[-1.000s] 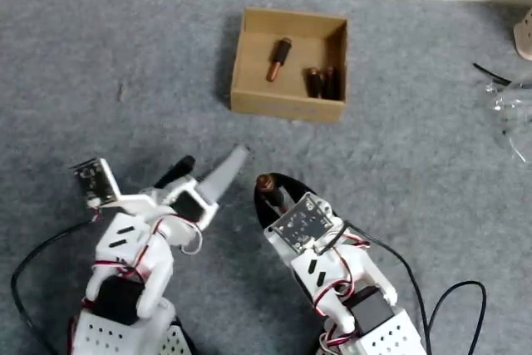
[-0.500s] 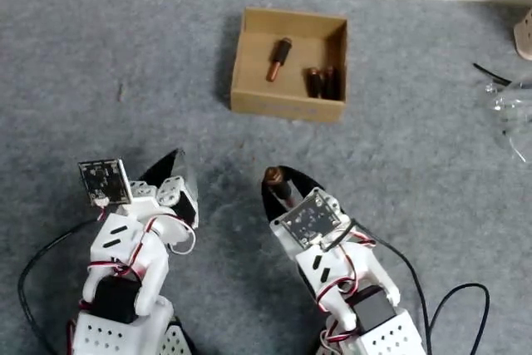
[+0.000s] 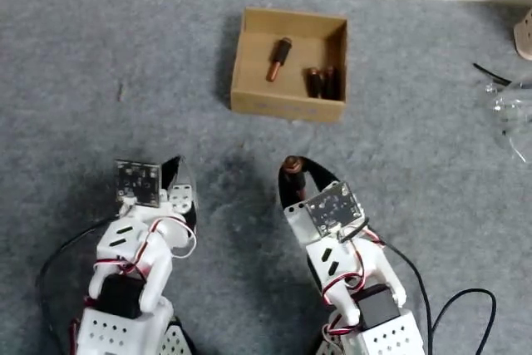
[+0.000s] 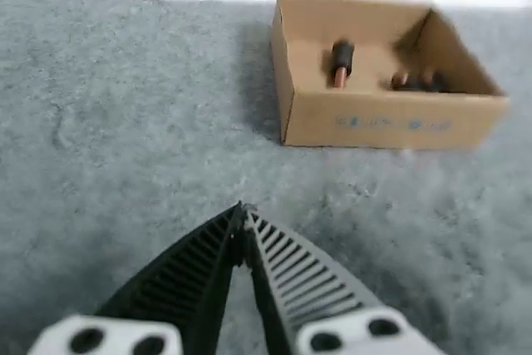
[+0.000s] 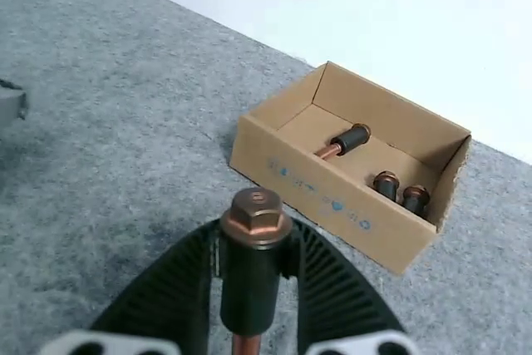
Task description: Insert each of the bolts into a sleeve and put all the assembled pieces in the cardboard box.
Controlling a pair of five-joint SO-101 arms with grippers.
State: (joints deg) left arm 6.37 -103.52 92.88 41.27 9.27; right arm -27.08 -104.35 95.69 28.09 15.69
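Holding an assembled piece upright, copper bolt head uppermost in its dark sleeve, the right gripper pinches it between both jaws. At its nine o'clock, the left gripper is pressed together and carries nothing. Farther out, at twelve o'clock from the right gripper, the cardboard box contains a lone piece lying flat and a pair of pieces toward its four o'clock corner. Judged step: delivery of the held piece. The next move calls for a forward carry over the box rim, then release inside.
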